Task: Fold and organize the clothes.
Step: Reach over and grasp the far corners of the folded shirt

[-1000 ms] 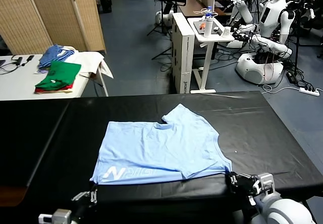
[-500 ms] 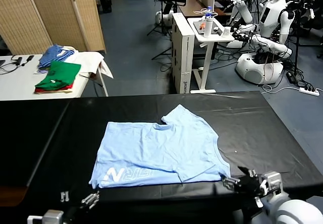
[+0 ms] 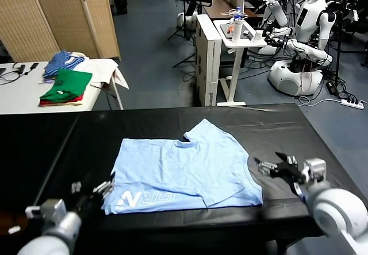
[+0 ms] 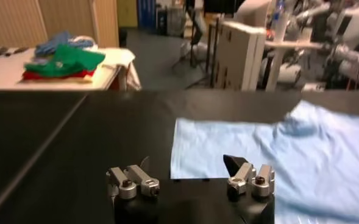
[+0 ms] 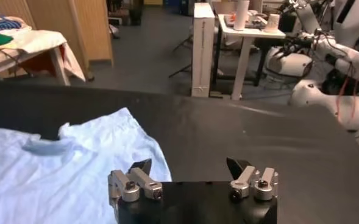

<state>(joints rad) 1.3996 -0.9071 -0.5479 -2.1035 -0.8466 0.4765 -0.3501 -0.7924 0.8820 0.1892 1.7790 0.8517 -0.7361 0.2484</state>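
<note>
2 grippers: left gripper (image 3: 92, 190) and right gripper (image 3: 275, 167), jaws apart, we hold nothing.
T-shirt (image 3: 181, 172): partly folded, near the table (image 3: 276, 128) front edge.
Risk: we judge 1 uneven pinch drags the fold askew.

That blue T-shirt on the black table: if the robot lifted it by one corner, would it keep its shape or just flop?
The T-shirt would probably flop: it lies flat with soft wrinkles and one edge folded over. It looks thin, so likely light. On the smooth black table it may slide or bunch when pushed.
</note>
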